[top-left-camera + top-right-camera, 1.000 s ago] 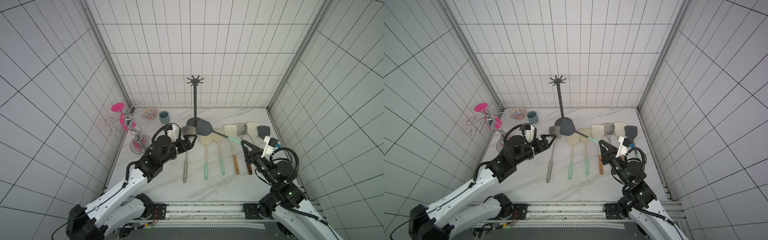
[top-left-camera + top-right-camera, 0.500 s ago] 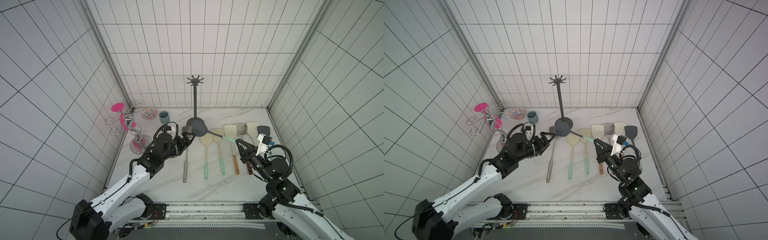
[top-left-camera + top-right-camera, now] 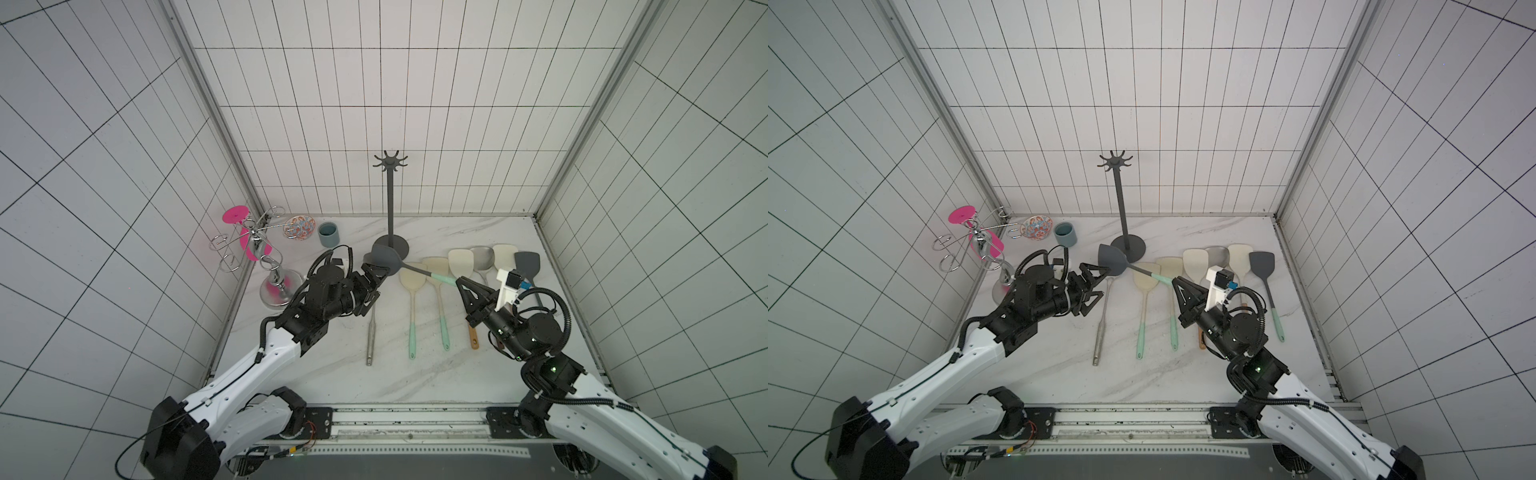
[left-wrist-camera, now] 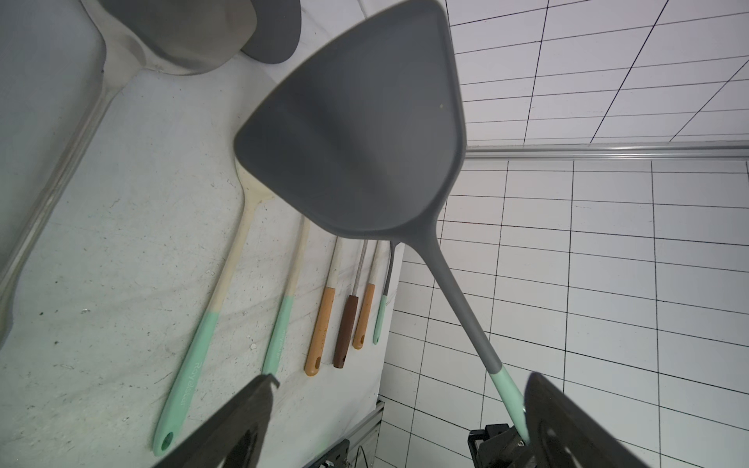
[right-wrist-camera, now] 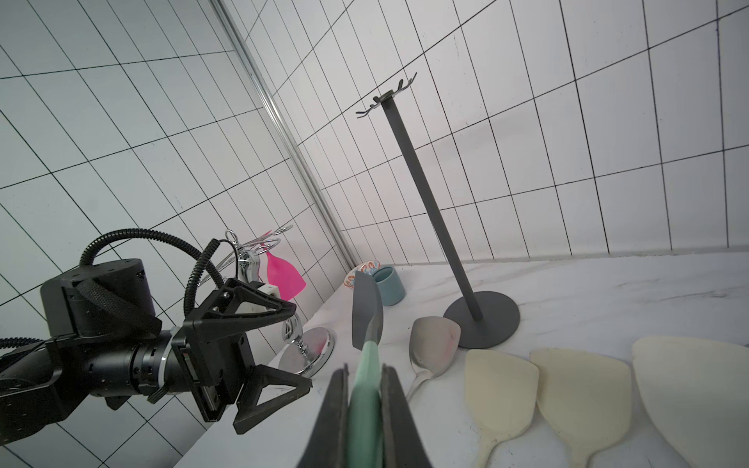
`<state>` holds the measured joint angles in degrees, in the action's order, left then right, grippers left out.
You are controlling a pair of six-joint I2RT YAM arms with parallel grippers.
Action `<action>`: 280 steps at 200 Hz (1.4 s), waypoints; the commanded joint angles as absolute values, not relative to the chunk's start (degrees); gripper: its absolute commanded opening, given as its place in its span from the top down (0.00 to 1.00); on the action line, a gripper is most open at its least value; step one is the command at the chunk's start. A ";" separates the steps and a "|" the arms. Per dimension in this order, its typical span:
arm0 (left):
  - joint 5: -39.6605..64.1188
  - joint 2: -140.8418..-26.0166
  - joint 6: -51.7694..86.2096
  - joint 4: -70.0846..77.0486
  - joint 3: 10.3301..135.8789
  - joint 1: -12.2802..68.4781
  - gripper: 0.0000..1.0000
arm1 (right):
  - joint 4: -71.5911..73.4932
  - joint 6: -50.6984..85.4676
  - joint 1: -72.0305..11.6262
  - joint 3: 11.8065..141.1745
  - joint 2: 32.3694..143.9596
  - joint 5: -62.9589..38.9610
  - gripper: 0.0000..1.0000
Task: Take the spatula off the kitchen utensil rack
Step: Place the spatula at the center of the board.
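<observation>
White tiled walls enclose a marble bench [image 3: 415, 382].

Both top views: we find the rack [image 3: 390, 199] upright at the back, its hooks bare. The spatula [image 3: 384, 259] is off it, carried near the rack's base, beside a row of utensils [image 3: 460, 262] lying on the bench. The right tool [image 3: 459, 283] is clamped on its mint handle. The left tool [image 3: 383, 282] stands spread wide, empty, just beside the blade; we cannot tell if they touch.

Left wrist view: the blade hangs clear of the bench.

Right wrist view: both jaws press the handle, blade edge-on.

We judge removal done, with set-down or hand-over remaining. The next move calls for a free spot on the bench and a path clear of the left tool.
</observation>
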<state>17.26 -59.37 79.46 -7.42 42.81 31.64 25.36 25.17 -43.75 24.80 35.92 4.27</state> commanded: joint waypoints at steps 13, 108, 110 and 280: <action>22.11 -62.53 87.21 -4.38 44.57 31.45 0.03 | 33.62 20.17 -46.96 23.00 37.97 8.17 1.00; 18.32 -66.30 99.36 0.08 46.45 34.61 0.10 | 42.36 11.84 -57.53 25.28 47.56 15.55 1.00; 18.29 -66.36 99.44 0.15 46.42 34.62 0.11 | 42.47 11.62 -57.71 25.37 47.73 15.69 1.00; 13.41 -68.93 94.30 -5.85 47.85 32.99 1.00 | 43.80 7.82 -64.16 24.87 48.92 20.21 0.97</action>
